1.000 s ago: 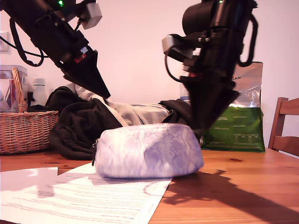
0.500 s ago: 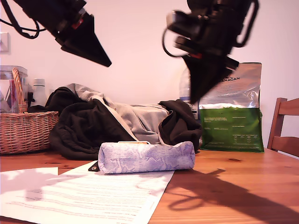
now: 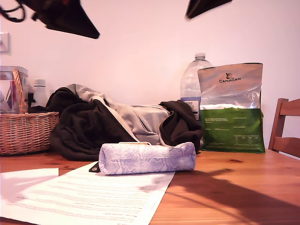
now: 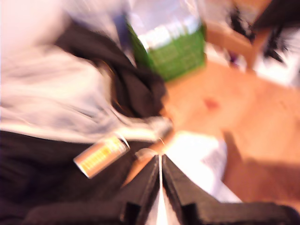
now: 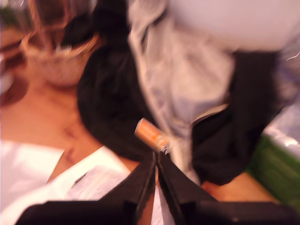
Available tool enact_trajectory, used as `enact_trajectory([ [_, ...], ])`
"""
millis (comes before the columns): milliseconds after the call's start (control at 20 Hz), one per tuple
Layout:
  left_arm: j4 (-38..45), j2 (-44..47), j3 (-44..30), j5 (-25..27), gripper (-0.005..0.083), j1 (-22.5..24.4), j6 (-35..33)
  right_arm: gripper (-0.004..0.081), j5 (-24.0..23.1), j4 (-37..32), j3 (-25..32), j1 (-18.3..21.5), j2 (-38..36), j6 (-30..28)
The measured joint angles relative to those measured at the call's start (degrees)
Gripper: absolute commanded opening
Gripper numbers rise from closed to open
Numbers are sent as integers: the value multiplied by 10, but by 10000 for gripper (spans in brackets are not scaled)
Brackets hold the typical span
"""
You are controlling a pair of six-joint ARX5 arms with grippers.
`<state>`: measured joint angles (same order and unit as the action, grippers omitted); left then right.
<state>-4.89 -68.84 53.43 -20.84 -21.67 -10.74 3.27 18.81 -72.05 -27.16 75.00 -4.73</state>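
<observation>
My first gripper: jaws together, empty. My second gripper: likewise. Well below both: lilac pouch on paper sheet; dark clothing adjoining.

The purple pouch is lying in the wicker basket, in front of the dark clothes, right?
No. The purple pouch lies on the paper sheet, in front of the dark clothes; the exterior view shows it apart from the wicker basket.
</observation>
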Motion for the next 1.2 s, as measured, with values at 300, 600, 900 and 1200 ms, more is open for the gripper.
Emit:
enact_trajectory([
  [300,91,114,-183,16,-19,19,57,-13,-6,-164,298,46,-164,14],
  [600,106,265,-298,19,-19,43,120,-13,22,-201,516,83,-417,47],
  [900,38,382,-305,23,-19,42,125,-13,21,-73,527,75,-597,47],
  [1200,-38,395,-305,23,-19,42,125,-13,21,10,527,75,-613,47],
])
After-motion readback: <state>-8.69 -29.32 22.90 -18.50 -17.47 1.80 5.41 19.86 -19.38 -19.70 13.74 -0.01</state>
